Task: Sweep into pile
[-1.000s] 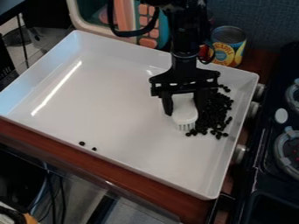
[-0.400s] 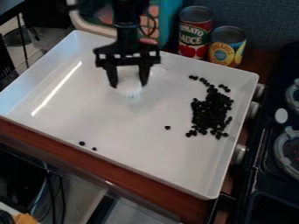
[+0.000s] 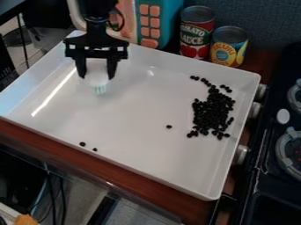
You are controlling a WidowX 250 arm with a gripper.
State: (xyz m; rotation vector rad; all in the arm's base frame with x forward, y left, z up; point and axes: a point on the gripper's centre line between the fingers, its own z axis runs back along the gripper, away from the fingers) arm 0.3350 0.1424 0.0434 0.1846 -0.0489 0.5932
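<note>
The gripper hangs over the upper left part of the white tray, its fingers on either side of a white brush whose pale bristles point down toward the tray floor. Black beans lie in a dense pile by the tray's right side, with a short trail at its upper end. One bean sits alone left of the pile. Two more beans rest near the tray's lower left edge.
Behind the tray stand a tomato sauce can, a pineapple can and a teal and pink toy. A black stove with knobs borders the tray's right side.
The gripper has moved left with the brush, away from the pile to the tray's upper left. The pile and the lone bean now show uncovered.
</note>
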